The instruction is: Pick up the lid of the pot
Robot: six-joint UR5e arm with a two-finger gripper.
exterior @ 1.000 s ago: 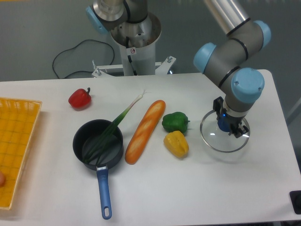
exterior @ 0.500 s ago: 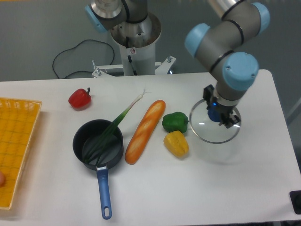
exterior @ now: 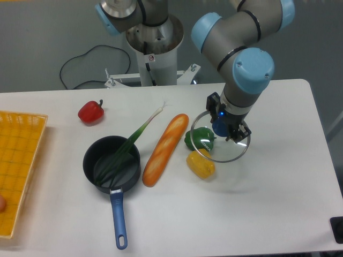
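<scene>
my fingers [exterior: 214, 107] pinch the lid [exterior: 229, 151] by its knob [exterior: 221, 127]. i'd best lift it level, clear of the yellow pepper [exterior: 200, 166] near centre.

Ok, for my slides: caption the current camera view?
Gripper holds clear lid aloft, green pepper and yellow pepper partly behind.

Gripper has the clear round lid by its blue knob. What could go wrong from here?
- Clear round lid overlaps the green pepper and yellow pepper in view; height unclear, so it may clip them if low.
- Gripper holds only the blue knob; a bump might tilt it.
- If it's bound for the black pan, the protruding green leek would likely stop it seating.
</scene>
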